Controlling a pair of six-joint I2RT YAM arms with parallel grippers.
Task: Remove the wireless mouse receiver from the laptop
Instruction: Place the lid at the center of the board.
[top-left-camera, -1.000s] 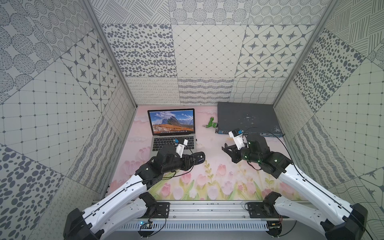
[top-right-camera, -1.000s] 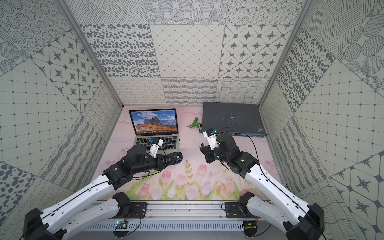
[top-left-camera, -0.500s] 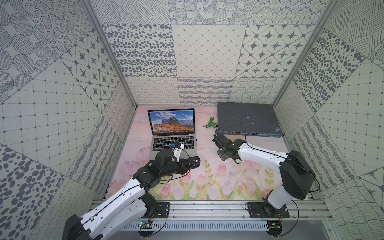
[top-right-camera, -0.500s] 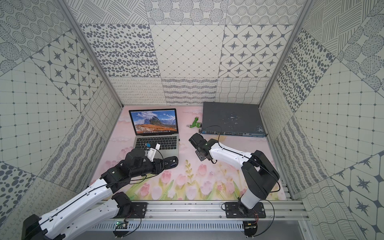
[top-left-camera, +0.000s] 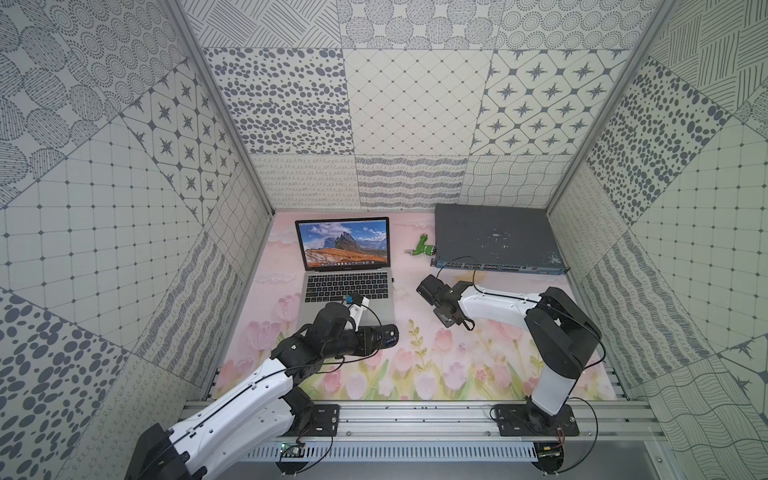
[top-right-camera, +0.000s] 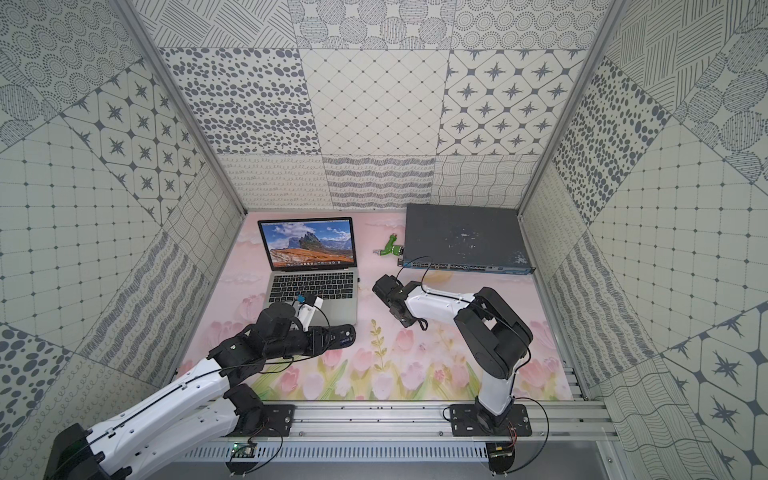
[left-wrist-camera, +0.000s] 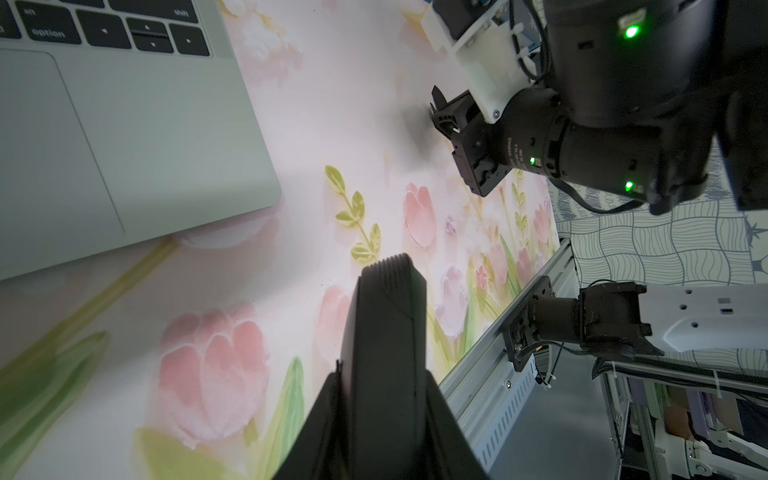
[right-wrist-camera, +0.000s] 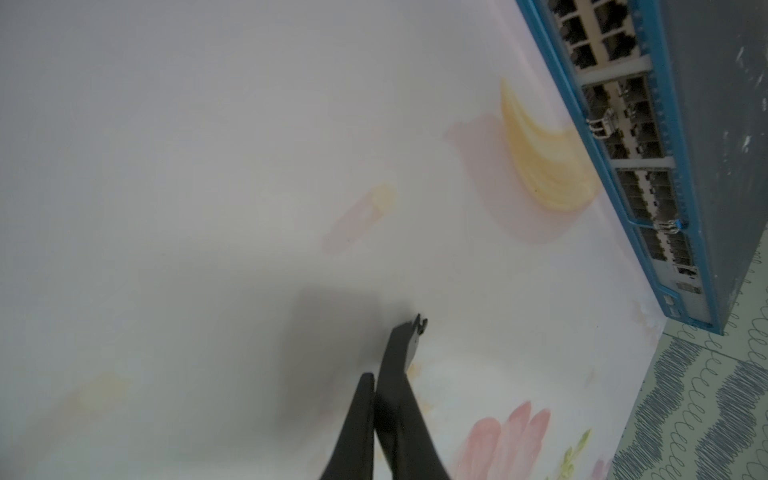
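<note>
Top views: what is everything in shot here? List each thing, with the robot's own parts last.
laptop: one, silver-grey, open, back left of the mat
wireless mouse receiver: one, black, in the laptop's right edge
network switch: one, dark grey with a blue front, back right
small green item: one, green, between laptop screen and switch; too small to name
floral mat: one, pink, under everything
left gripper: one, black, fingers shut on a black computer mouse, by the laptop's front right corner
right gripper: one, black, low over the mat between laptop and switch

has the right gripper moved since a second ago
Yes, the right gripper has shifted toward the laptop, away from the front of the network switch.
</note>
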